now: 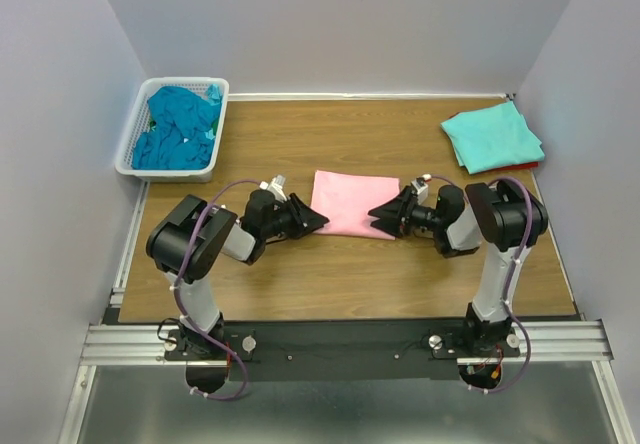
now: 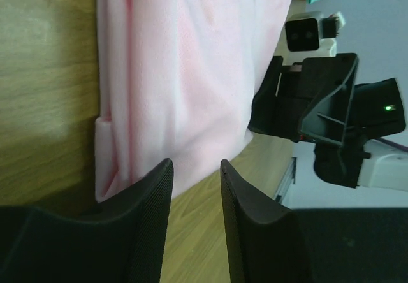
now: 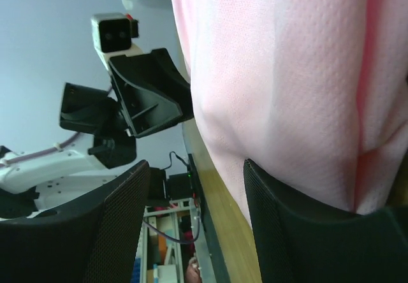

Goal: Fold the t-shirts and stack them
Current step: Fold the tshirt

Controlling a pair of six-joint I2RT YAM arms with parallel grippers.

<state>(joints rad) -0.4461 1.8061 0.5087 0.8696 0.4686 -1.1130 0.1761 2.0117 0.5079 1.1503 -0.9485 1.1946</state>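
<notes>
Pink t-shirt: you have it folded into a flat rectangle at the middle of the table, lying between the two grippers.
Its look: pale pink and matte. The wrist views show a fine knit weave, soft creases, and layered folds at the edge nearest your left gripper.
Left gripper: your ribbed black fingers stand apart with bare wood showing between them. The shirt's edge lies just beside one tip.
Right gripper: your textured black pads are spread wide at the shirt's opposite edge. The cloth reaches one pad, and you cannot tell whether it touches.
Aqua t-shirt: folded square at the far right of the table, with a sliver of the red t-shirt under it.
Teal-blue t-shirts: crumpled in a heap inside the basket.
Basket: white plastic lattice, rectangular, at the far left corner.
Table: wood-grain top in a warm brown.
</notes>
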